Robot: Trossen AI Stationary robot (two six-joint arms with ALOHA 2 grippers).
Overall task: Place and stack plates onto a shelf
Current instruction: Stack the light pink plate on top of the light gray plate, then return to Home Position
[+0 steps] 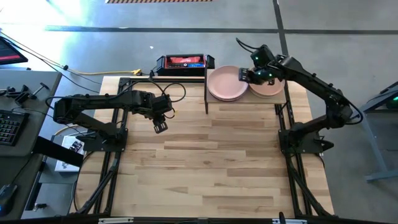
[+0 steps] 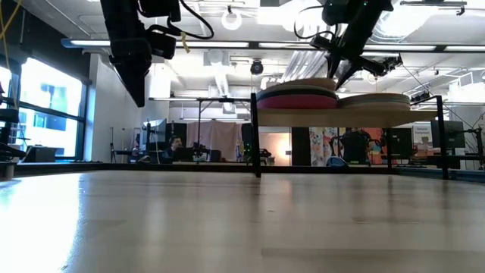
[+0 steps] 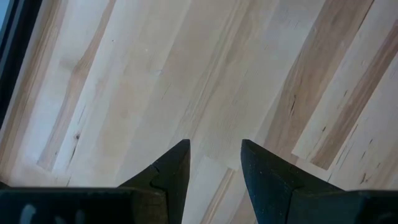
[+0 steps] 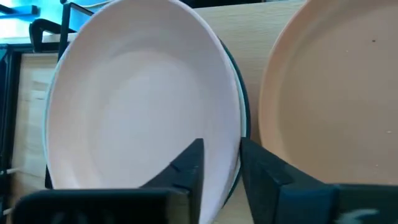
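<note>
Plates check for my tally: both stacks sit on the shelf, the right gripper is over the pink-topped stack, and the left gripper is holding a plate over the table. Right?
Not quite. The left gripper holds nothing: the left wrist view shows only bare table between its open jaws. The rest stands: both stacks rest on the shelf, and the right gripper is at the rim of the pink plate, beside the peach plate.

desk (image 1: pixel 211 155): light wood planks, bare beneath the left arm's fingers
box (image 1: pixel 184 61): black and red, beyond the desk's far edge, between the two arms' fingers
keyboard (image 1: pixel 9 127): on a side bench, well apart from the left fingers
</note>
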